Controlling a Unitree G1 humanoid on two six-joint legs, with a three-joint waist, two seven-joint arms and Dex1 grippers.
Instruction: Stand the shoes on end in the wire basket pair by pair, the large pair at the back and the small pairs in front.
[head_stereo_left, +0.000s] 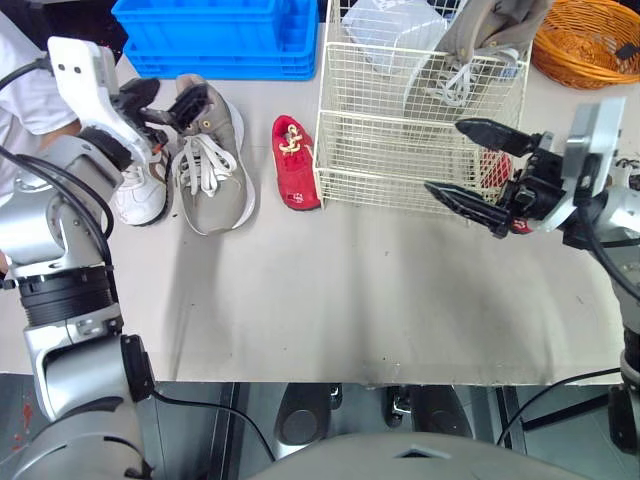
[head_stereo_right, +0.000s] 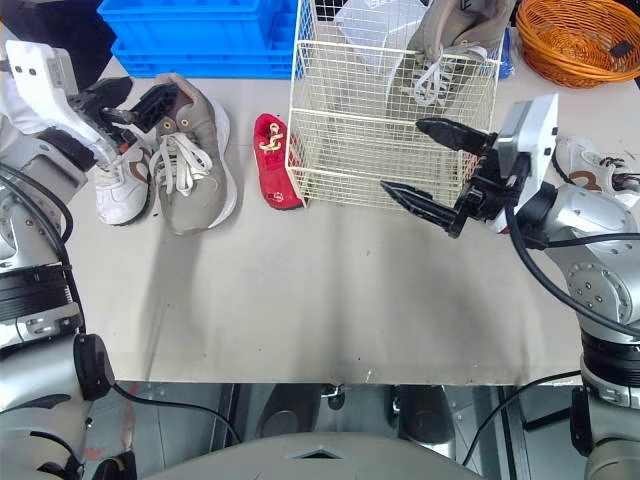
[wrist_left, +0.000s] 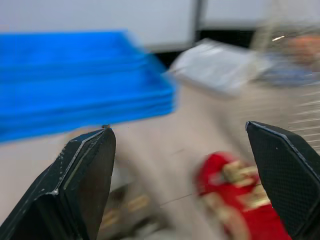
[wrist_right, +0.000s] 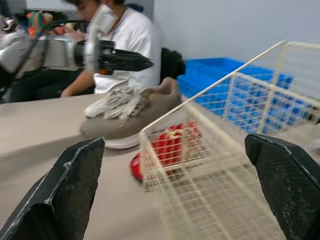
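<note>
Currently one grey sneaker (head_stereo_left: 470, 35) stands on end in the far right part of the wire basket (head_stereo_left: 385, 165). Its partner, the large grey sneaker (head_stereo_left: 212, 165), lies flat on the surface (head_stereo_left: 350, 300) at left, between a white shoe (head_stereo_left: 140, 195) and a small red shoe (head_stereo_left: 294, 165) that sits just beside the basket's left wall.

Left tool (head_stereo_left: 165, 103): fingers spread, nothing held, hovering over the heel end of the flat sneaker. Right tool (head_stereo_left: 445, 157): also spread and empty, at the basket's near right corner.

Handling, as judged: the flat sneaker looks light but bulky, with a soft upper and loose laces that could snag on the wire. The firmest hold is probably the heel collar, and the sole looks stiff enough to lever it upright. The red shoe is small, likely pinched across its middle.

Hard to make out: a red patch (head_stereo_left: 497, 168) behind the right tool, possibly the other red shoe, mostly covered. A second white shoe (head_stereo_right: 585, 165) at far right is half hidden by the right arm. Basket dividers are unclear through the mesh
</note>
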